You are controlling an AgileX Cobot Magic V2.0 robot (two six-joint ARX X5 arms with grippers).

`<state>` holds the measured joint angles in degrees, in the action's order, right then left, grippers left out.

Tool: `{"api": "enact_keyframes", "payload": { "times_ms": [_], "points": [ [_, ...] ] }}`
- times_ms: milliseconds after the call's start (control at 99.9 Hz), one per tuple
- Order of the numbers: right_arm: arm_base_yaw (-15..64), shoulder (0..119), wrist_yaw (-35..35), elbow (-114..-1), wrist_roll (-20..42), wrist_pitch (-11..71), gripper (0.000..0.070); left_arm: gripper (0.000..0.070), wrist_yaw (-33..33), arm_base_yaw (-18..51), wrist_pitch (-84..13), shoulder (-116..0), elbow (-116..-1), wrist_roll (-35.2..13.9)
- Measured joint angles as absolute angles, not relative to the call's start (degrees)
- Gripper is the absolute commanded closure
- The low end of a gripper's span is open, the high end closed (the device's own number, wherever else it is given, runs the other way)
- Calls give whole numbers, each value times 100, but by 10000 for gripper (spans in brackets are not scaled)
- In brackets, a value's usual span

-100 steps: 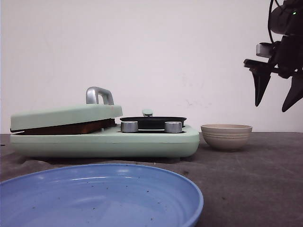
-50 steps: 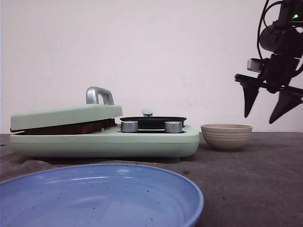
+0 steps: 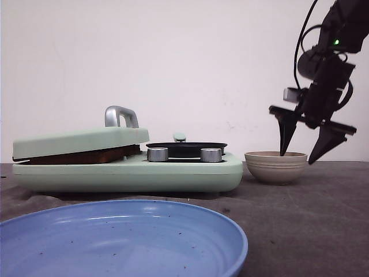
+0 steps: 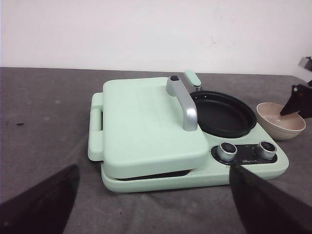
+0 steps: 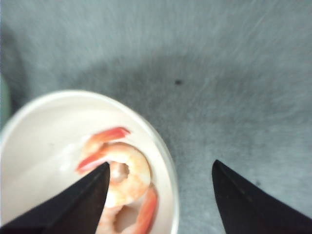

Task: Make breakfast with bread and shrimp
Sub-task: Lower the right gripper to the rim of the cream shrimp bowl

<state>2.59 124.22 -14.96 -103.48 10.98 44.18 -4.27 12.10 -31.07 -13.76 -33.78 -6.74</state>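
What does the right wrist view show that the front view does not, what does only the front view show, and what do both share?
Only the right wrist view shows the shrimp lying inside the bowl. Only the front view shows the green cooker, its black pan and the blue plate. Both show the beige bowl and the open right gripper, one finger over the bowl, one outside it.

Lab: cloth-covered table (image 3: 300, 219), blank wall (image 3: 190, 63)

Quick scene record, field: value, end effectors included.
right end effector: open, one fingertip over the bowl, the other outside its rim
left end effector: open, holding nothing
bowl: beige, right of the cooker
shrimp: in the bowl, not gripped
cooker: green, press lid down, bread partly visible
pan: black, empty
plate: blue, empty, nearest the front camera
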Motion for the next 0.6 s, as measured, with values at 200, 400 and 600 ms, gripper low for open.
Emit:
{"api": "enact_keyframes", "payload": {
  "times_ms": [200,400,600],
  "points": [
    [285,12466,-1494,-10348,1140,4338,291,143,-425,1210,-3107,-1376,-3378,-674],
    [307,12562,-1479,-10348,1142,4346,366,143,-427,1210,-3107,-1376,-3378,-674],
    [305,12656,-1476,-10348,1142,4331,481,143,-425,1210,-3107,-1376,-3378,-674]
  ]
}}
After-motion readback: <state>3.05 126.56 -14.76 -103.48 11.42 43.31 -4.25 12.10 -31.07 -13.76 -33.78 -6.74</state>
